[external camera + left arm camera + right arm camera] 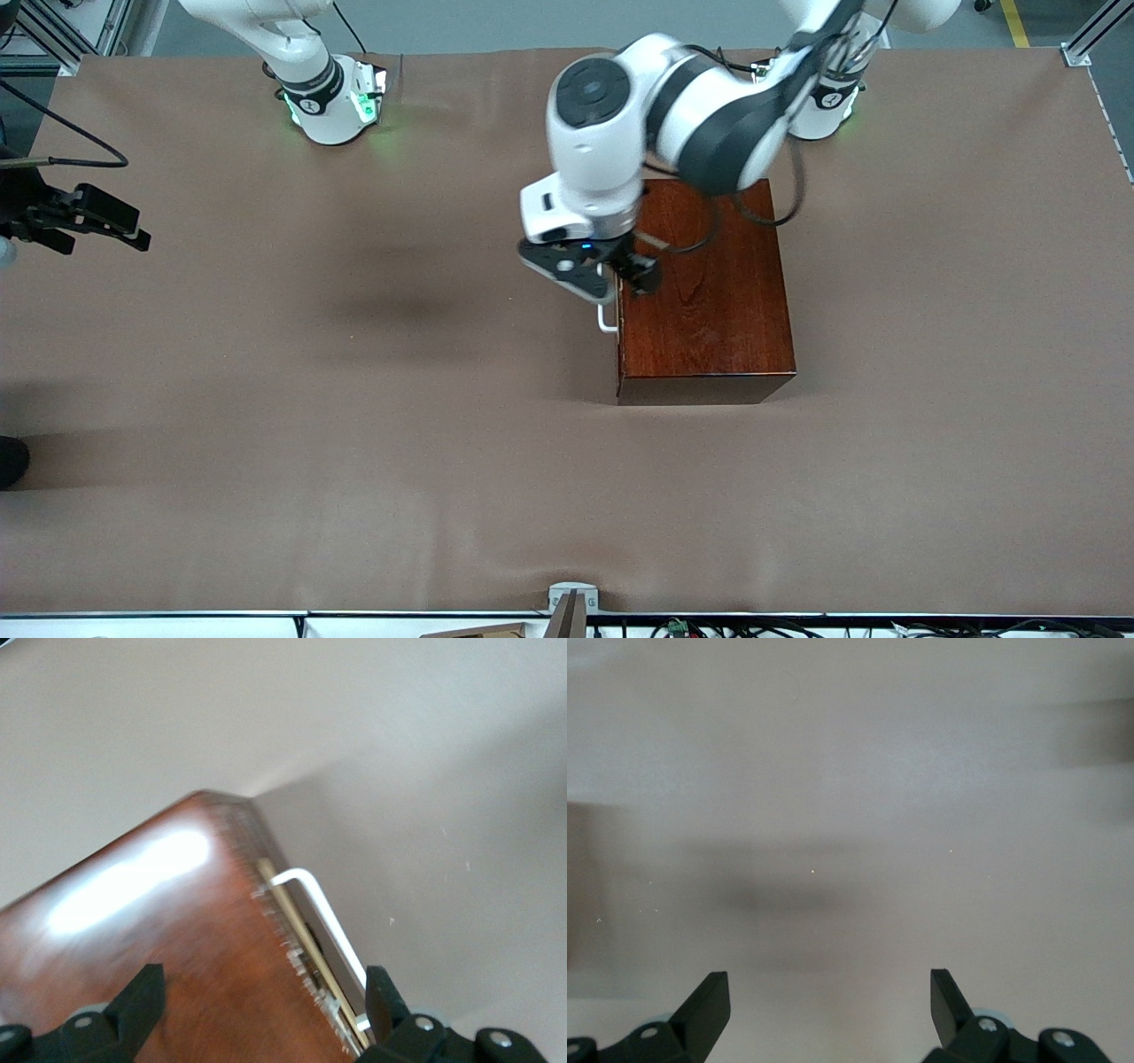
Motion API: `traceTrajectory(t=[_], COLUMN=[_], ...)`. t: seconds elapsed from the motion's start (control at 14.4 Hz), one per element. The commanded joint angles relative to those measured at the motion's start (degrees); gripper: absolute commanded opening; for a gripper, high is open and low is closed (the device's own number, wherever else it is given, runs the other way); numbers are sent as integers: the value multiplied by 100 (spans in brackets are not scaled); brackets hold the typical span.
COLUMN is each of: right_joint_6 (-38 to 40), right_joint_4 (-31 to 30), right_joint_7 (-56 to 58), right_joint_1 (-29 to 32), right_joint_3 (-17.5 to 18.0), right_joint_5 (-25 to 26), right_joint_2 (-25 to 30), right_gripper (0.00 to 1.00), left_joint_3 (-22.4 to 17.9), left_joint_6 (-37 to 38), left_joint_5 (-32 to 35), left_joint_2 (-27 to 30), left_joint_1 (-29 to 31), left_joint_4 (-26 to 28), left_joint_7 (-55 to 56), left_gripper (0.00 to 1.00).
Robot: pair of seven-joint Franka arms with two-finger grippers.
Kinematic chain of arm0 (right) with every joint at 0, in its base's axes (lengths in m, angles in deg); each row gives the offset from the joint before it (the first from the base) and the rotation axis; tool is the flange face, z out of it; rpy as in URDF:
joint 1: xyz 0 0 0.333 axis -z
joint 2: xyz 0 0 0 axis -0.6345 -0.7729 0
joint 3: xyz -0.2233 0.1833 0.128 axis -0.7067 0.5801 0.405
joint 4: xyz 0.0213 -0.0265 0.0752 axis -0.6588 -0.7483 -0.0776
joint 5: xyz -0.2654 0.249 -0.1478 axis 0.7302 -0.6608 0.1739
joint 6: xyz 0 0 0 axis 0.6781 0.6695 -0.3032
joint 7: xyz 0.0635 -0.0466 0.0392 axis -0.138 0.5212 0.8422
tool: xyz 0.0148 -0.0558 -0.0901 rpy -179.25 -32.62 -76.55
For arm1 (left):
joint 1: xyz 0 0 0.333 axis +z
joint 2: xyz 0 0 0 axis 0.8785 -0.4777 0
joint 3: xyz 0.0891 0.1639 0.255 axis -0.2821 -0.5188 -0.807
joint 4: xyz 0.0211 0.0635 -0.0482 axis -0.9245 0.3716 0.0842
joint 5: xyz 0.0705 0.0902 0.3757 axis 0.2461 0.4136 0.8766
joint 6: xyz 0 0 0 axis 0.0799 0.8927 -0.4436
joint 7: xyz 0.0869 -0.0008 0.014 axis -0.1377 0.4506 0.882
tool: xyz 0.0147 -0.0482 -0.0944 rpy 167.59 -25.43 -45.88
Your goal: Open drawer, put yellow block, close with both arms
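Note:
The dark reddish-brown wooden box (pixel 709 301) stands toward the left arm's end of the table. Its drawer looks shut or nearly shut. Only a thin pale wood edge (pixel 297 930) and the white bar handle (pixel 607 321) show, the handle also in the left wrist view (pixel 323 912). My left gripper (pixel 627 273) is open over the box's top edge above the handle, also seen in its wrist view (pixel 263 1001). One finger is beside the handle and the other over the box top (pixel 159 930). My right gripper (pixel 133 232) is open and empty over bare table at the right arm's end (pixel 830 1001). The yellow block is out of view.
The brown cloth-covered table (pixel 354 399) stretches wide around the box. The two arm bases (pixel 332 102) stand along the table's farthest edge from the front camera. A small metal bracket (pixel 571 602) sits at the nearest edge.

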Motion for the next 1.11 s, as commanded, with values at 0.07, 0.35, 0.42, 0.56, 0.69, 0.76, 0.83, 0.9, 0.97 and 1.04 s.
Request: traceTrajectory(t=[0.07, 0.35, 0.42, 0.56, 0.69, 0.76, 0.83, 0.9, 0.97, 1.04], right_joint_6=[55, 55, 55, 47, 47, 47, 47, 47, 47, 47], right_joint_4=[56, 56, 65, 65, 65, 65, 65, 65, 56, 56], right_joint_7=[-55, -55, -55, -64, -73, -82, -90, -99, -99, -99], right_joint_1=[-21, -12, -4, -12, -12, -12, -21, -21, -21, -21], right_joint_3=[-9, -9, -9, -9, -9, -9, -9, 0, 0, 0], right_joint_5=[-77, -77, -77, -77, -77, -85, -85, -85, -85, -85], right_joint_2=[24, 24, 24, 24, 24, 24, 24, 24, 24, 24], right_gripper=[100, 100, 100, 100, 100, 100, 100, 100, 100, 100], left_joint_3=[22, 66, 74, 74, 4, -83, -258, -364, -469, -575], left_joint_6=[740, 1163, 1225, 1348, 1558, 1655, 1656, 1647, 1613, 1586], left_joint_5=[-251, -304, -304, -427, -629, -630, -638, -638, -638, -647], left_joint_2=[764, 1195, 1266, 1415, 1678, 1845, 2046, 2257, 2425, 2609], left_joint_1=[682, 1683, 1964, 2561, 2906, 3003, 2995, 2986, 2995, 2986], left_joint_4=[248, 292, 292, 327, 414, 519, 738, 975, 1195, 1380], left_joint_7=[2062, 1401, 771, -565, -1124, -1160, -1169, -1274, -1527, -1695], left_gripper=[100, 100, 100, 100, 100, 100, 100, 100, 100, 100])
